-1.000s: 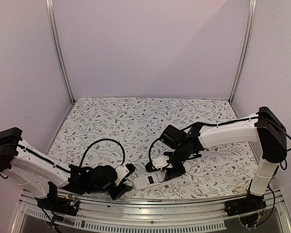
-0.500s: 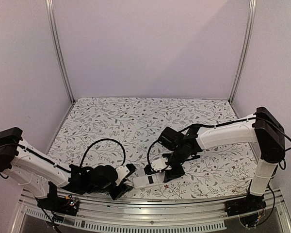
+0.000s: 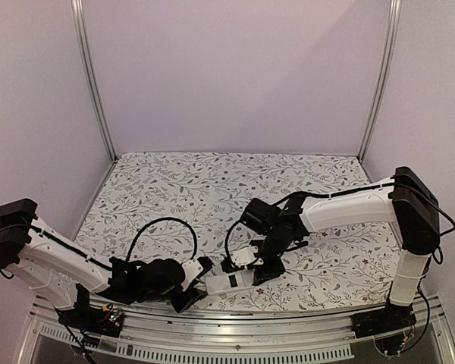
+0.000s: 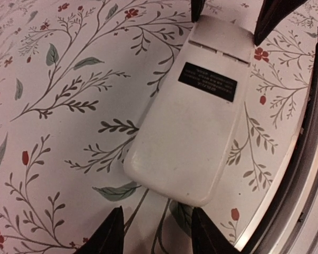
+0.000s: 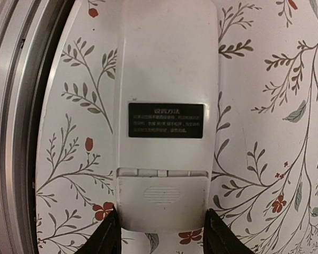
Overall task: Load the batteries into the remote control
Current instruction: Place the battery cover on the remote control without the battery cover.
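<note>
The remote control (image 3: pixel 229 282) lies back up on the floral cloth near the table's front edge, a white bar with a black label (image 5: pixel 166 120). Its battery cover (image 5: pixel 161 198) sits shut in place. My right gripper (image 3: pixel 252 271) has its two fingers pressed against both sides of the cover end (image 5: pixel 161 233). My left gripper (image 3: pixel 196 283) stands open just short of the remote's other, rounded end (image 4: pixel 172 193), with only cloth between its fingertips (image 4: pixel 160 235). The batteries are out of view.
A metal rail (image 3: pixel 235 318) runs along the table's near edge, close beside the remote (image 5: pixel 10 106). The floral cloth (image 3: pixel 212 182) stretches back to the pale rear wall, with upright frame posts (image 3: pixel 95 83) at the back corners.
My right gripper has slid a little to the left with the remote in it, bringing the remote's free end closer to my left gripper. The left arm has barely moved.
</note>
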Controlling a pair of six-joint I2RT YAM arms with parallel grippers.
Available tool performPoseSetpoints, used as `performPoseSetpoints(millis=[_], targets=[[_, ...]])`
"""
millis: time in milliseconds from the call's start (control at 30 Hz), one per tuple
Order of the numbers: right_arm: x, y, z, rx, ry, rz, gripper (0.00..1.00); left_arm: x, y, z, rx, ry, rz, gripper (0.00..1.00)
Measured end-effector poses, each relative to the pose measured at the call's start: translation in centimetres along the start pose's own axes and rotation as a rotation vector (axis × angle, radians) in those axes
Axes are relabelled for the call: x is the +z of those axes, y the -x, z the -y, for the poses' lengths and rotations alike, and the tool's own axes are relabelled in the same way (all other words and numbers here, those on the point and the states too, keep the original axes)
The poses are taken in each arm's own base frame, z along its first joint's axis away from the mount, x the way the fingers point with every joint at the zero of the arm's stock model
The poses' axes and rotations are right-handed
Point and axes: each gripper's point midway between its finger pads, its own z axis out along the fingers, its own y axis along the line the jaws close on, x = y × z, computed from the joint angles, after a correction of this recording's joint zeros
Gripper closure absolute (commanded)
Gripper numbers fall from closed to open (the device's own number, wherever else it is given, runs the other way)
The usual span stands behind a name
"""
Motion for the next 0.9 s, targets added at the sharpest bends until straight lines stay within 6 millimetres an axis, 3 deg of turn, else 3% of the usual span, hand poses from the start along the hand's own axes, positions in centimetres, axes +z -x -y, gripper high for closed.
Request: performPoseSetpoints(millis=[700,900], targets=[[0.32,0.18,-0.09,0.069,0.026,-0.012,0.49,0.02,-0.04,0.06,0.004,-0.003,-0.002,0.57],[0.2,0.79,-0.01,0.084,0.021,-0.001,0.43,0.02,-0.01,0.07,0.005,-0.004,0.0,0.58]])
